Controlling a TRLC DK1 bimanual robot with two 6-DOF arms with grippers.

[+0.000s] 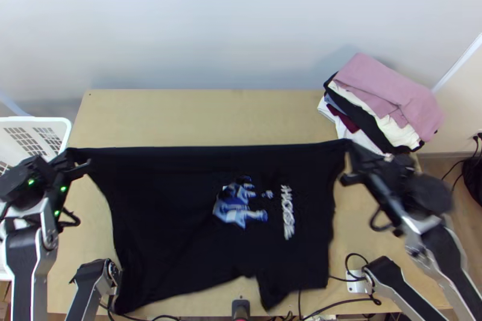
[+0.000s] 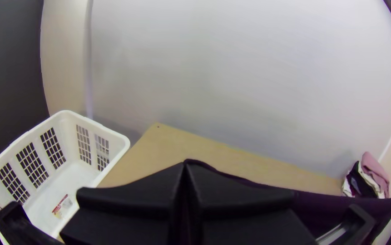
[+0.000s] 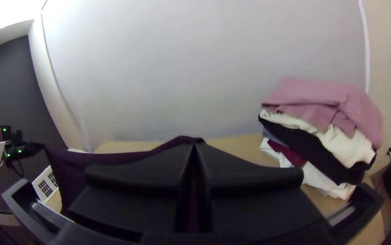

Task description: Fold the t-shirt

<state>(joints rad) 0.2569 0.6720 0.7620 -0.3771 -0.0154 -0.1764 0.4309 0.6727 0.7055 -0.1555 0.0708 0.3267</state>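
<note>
and here's the left gripper (image 2: 185,171), clenched on a corner of the dark cloth, middle left of the top frame, and straight across at middle right the right gripper (image 3: 195,149) is clamped on the opposite corner! between them runs the black t-shirt (image 1: 175,212), its held edge drawn nearly straight from left to right, the rest hanging or lying down toward the bottom of the frame, spread and not folded, with uneven lower corners at bottom left and bottom centre. so neither arm is nearer; each has its own end, and the body of the shirt lies on the bottom side of both. the blue-and-white print (image 1: 238,203) sits closer to the right gripper, turned sideways.

now the poses: left arm (image 1: 27,267) stands up the left edge of the frame, right arm (image 1: 443,261) slants from lower right up and inward, close to the folded clothes stack (image 1: 385,101) at upper right. the call from here? both grippers probably need to travel together, keeping that edge level, to settle the shirt on the tabletop (image 1: 205,116). uneven travel could skew it, folks!
</note>
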